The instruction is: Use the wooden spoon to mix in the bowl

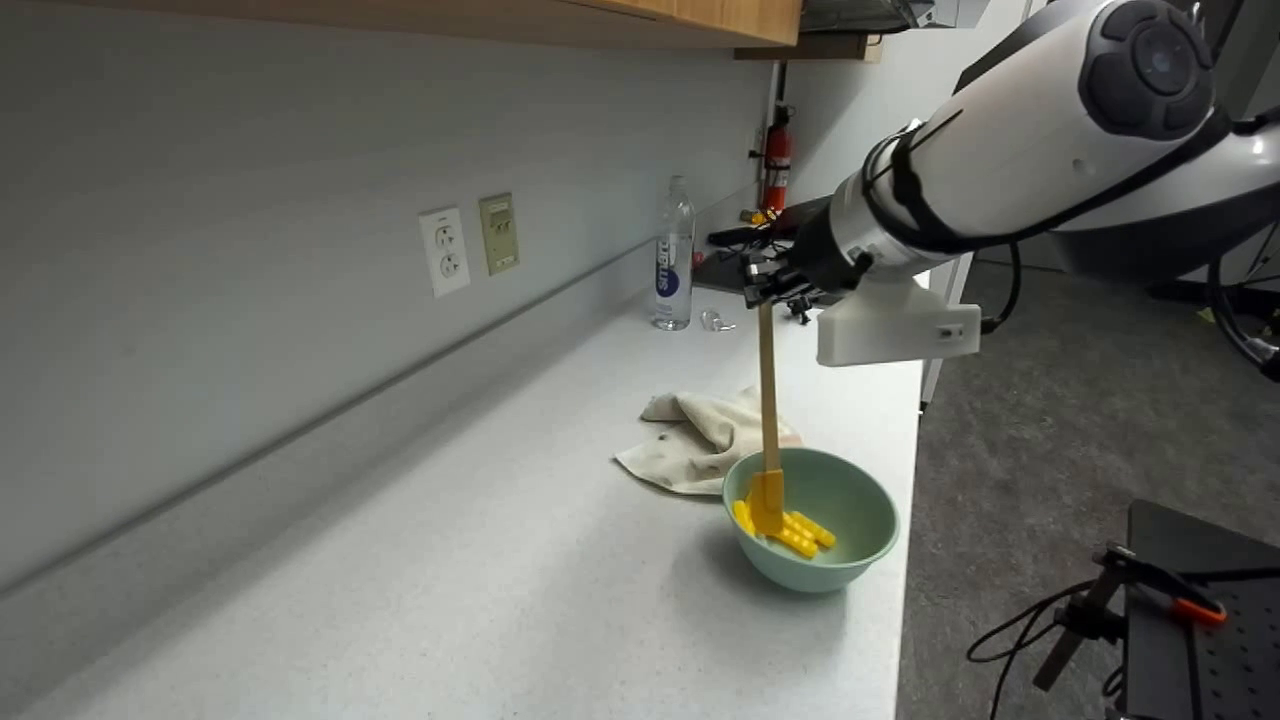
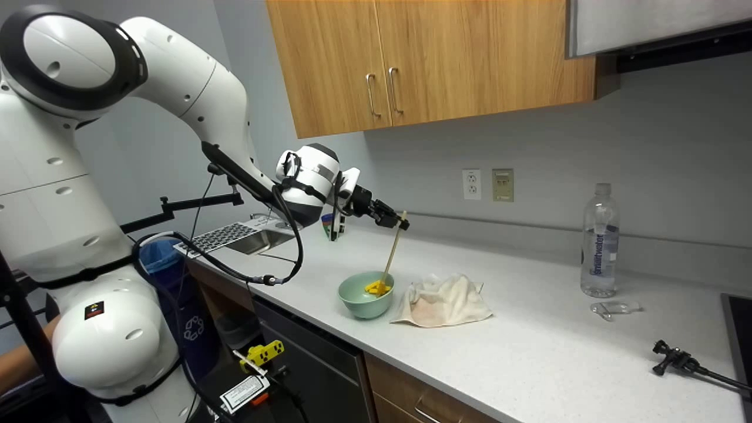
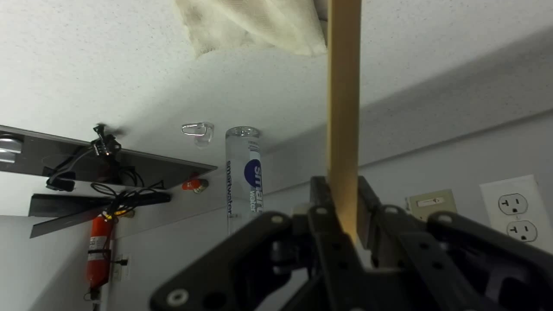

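The spoon has a long wooden handle [image 1: 769, 390] and a yellow spatula-like head [image 1: 767, 502]. Its handle also shows in an exterior view [image 2: 393, 251] and in the wrist view [image 3: 344, 86]. My gripper [image 1: 763, 287] is shut on the upper end of the handle, high above the bowl; the fingers show on both sides of it in the wrist view [image 3: 342, 190]. The spoon's head is down inside the pale green bowl [image 1: 850, 492], among several yellow pieces [image 1: 800, 540]. The bowl also stands in an exterior view [image 2: 359, 306]. It is out of the wrist view.
A crumpled beige cloth [image 1: 705, 435] lies beside the bowl. A water bottle [image 2: 600, 252] and a small clear plastic piece [image 2: 614, 308] stand farther along the counter. The bowl is near the counter's front edge. A wall and an overhead cabinet [image 2: 458, 59] are behind.
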`<state>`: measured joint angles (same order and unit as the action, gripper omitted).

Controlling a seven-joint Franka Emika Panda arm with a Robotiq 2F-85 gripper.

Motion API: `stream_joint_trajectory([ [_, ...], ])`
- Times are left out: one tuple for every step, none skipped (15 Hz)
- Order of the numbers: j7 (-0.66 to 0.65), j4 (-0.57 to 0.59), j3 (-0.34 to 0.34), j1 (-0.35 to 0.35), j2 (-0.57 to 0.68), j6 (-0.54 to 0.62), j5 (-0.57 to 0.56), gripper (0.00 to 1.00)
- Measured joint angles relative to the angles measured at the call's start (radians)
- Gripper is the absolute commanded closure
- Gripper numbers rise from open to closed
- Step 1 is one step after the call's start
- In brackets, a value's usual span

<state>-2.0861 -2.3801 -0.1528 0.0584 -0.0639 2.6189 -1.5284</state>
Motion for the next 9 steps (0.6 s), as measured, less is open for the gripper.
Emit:
stream_joint_trajectory([
  [0.003,0.001,0.0,0.0,-0.001,0.001,0.001,0.96],
  [0.009,0.001,0.0,0.0,-0.002,0.004,0.007,0.96],
  [0.02,0.0,0.0,0.0,-0.003,0.007,0.018,0.96],
  [0.036,-0.001,0.001,0.0,-0.005,0.009,0.034,0.96],
  [0.065,-0.003,0.003,0.001,-0.007,0.009,0.062,0.96],
  [0.109,-0.007,0.005,0.001,-0.012,0.012,0.102,0.96],
  [0.16,-0.011,0.007,0.001,-0.017,0.015,0.147,0.96],
  [0.211,-0.015,0.009,0.001,-0.023,0.016,0.19,0.96],
  [0.258,-0.02,0.009,0.001,-0.031,0.016,0.231,0.96],
])
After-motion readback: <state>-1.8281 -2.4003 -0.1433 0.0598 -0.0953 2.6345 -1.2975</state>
